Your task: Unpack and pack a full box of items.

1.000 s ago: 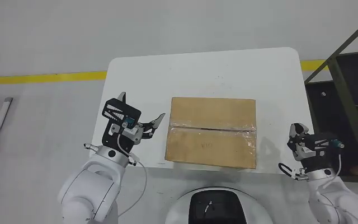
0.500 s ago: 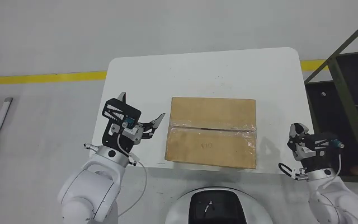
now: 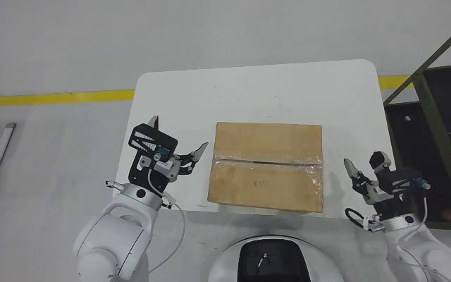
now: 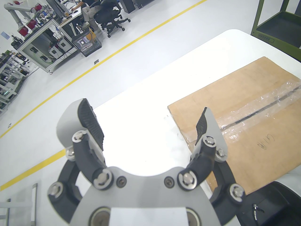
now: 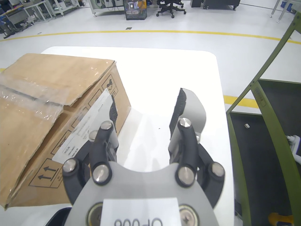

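**Top view.** One cardboard box (image 3: 266, 167) is seen on the white worktop (image 3: 254, 92). It sits at the near edge, about midway between the two near corners. Its long axis is laid parallel to that near edge. The two top flaps are closed and meet in a seam along the long axis, which is covered by clear tape. What the box contains is hidden by the flaps. The left gripper (image 3: 180, 134) is held over the worktop's left edge, near the box's left end but apart from it. Its fingers are spread wide and nothing is grasped. The right gripper (image 3: 363, 163) is placed near the worktop's near right corner, beside the box's right end, and is likewise spread with nothing held.

**Left wrist view.** The left gripper (image 4: 144, 109) is shown with both fingers parted and bare worktop (image 4: 141, 90) between them. The box (image 4: 247, 123) is seen beyond one fingertip, with handwritten marks on the flap nearer the robot. A green cart (image 4: 277, 12) stands past the worktop's far right corner.

**Right wrist view.** The right gripper (image 5: 147, 99) is shown released, its fingers well parted over the worktop (image 5: 164, 71). One finger is held close by the box's (image 5: 47, 90) right end face, on which one white label (image 5: 89, 123) and printed arrows are carried; whether that face is touched cannot be told. The tape along the seam is wrinkled. The green cart (image 5: 258, 118) is seen just beside the worktop's right edge.
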Tool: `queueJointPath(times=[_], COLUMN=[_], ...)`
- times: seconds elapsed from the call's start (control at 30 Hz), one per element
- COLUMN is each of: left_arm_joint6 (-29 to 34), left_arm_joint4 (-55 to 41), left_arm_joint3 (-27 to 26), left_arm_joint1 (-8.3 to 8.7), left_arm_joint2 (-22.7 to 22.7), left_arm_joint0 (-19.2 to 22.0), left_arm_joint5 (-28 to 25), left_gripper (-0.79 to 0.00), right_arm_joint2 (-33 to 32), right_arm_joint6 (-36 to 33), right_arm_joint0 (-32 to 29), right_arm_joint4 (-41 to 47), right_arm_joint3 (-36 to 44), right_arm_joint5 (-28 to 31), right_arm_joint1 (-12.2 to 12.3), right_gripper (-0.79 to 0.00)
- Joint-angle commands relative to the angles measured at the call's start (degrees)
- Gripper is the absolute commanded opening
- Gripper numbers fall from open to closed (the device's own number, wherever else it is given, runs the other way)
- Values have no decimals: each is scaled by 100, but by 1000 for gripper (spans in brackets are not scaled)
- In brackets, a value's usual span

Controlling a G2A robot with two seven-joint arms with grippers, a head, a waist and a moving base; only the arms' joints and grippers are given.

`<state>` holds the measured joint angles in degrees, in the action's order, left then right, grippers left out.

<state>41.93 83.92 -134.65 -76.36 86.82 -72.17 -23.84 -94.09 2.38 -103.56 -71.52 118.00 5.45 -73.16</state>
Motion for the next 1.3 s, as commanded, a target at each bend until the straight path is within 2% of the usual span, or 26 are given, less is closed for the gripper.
queueJointPath(times=[0.0, 0.17, 0.37, 0.8, 0.97, 1.27], left_arm_joint6=[0, 0, 0, 0, 0, 0], left_arm_joint4=[0, 0, 0, 0, 0, 0], left_arm_joint3=[0, 0, 0, 0, 0, 0], left_arm_joint1=[0, 0, 0, 0, 0, 0], left_arm_joint2=[0, 0, 0, 0, 0, 0], left_arm_joint0=[0, 0, 0, 0, 0, 0], left_arm_joint5=[0, 0, 0, 0, 0, 0], left_gripper=[0, 0, 0, 0, 0, 0], right_arm_joint2=[124, 502, 962, 1371, 985, -501], right_arm_joint6=[25, 158, 66, -32, 98, 336], right_arm_joint0=[83, 410, 799, 1476, 1398, 826], right_arm_joint4=[-151, -89, -252, -224, 16, 725], right_arm_joint3=[-176, -677, -1028, -1523, -1390, -808], right_arm_joint5=[-57, -141, 43, 590, 675, 707], right_arm_joint1=[-6, -46, -70, -85, -45, 61], right_gripper=[-785, -785, -785, -785, -785, -785])
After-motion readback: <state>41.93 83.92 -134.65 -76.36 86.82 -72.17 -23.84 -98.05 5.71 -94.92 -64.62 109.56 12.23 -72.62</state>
